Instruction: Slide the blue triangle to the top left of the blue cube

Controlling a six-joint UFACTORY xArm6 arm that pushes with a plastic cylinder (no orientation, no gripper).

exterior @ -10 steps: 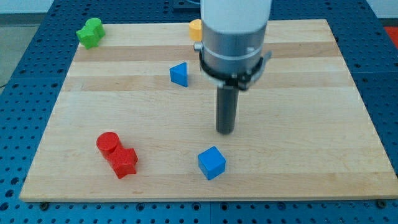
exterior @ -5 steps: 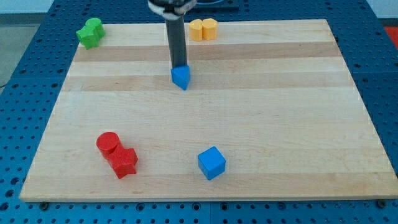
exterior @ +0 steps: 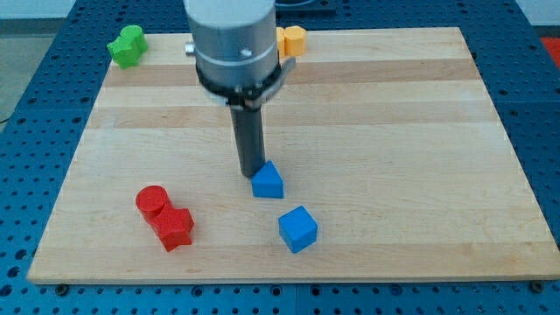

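The blue triangle (exterior: 269, 181) lies on the wooden board (exterior: 420, 131), just above and to the left of the blue cube (exterior: 297, 229), with a small gap between them. My tip (exterior: 253, 173) rests against the triangle's upper left side. The rod rises from there to the grey arm body (exterior: 232, 44) at the view's top.
A red cylinder (exterior: 151, 201) and a red block (exterior: 175, 227) touch each other at the bottom left. A green block (exterior: 126, 45) sits at the top left corner. An orange block (exterior: 293, 39) shows at the top, partly hidden by the arm.
My tip has pushed the blue triangle from the upper middle of the board down to just above left of the blue cube. The arm body has come down into view.
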